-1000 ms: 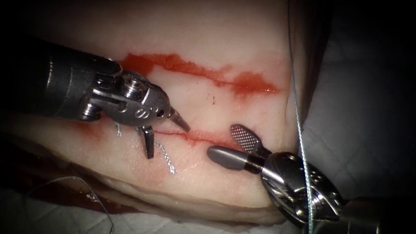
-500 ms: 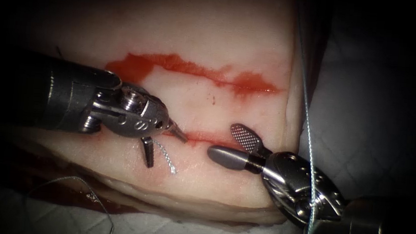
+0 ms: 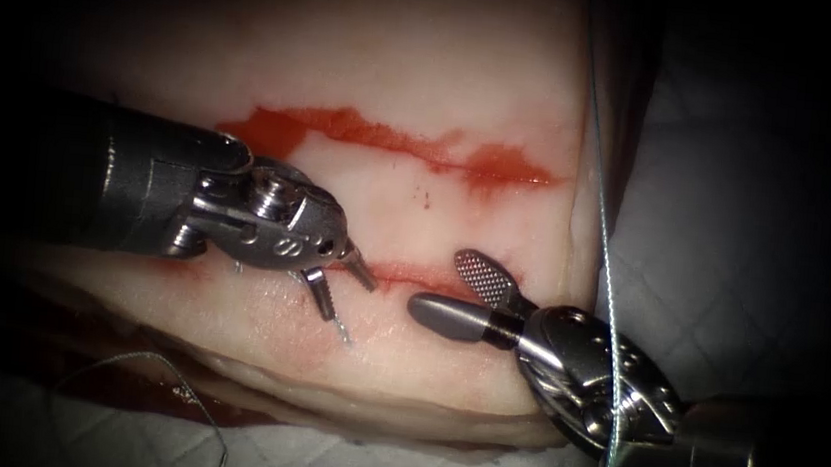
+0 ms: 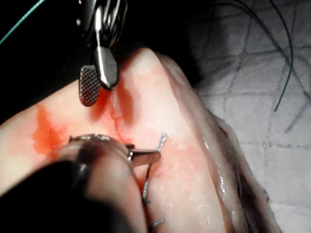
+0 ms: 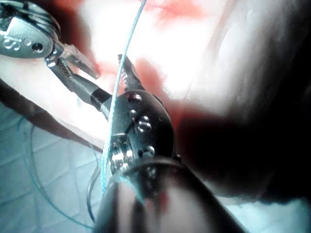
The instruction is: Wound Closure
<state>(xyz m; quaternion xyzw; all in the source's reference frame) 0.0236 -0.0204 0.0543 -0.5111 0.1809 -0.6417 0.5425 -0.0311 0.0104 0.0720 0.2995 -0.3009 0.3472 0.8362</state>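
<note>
While both grippers gape, tissue (image 3: 428, 94) rests on cloth (image 3: 736, 242).

The right arm's round steel tool (image 5: 111, 82) spreads its two dark jaws apart, empty, over the pale glistening tissue (image 5: 160, 53). A thin teal thread (image 5: 122, 58) crosses that tool's wrist. The left arm's silver tool (image 5: 73, 65) sits just beside it, jaws parted.

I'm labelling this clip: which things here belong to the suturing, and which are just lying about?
In the job: tissue; cut; left tool, jaws open, empty, at the cut's left end; right tool, jaws open, empty, at its right end; thread across the right tool's wrist; thread end by the left tool.
Lying about: red fluid; cloth; strand on the cloth.
</note>
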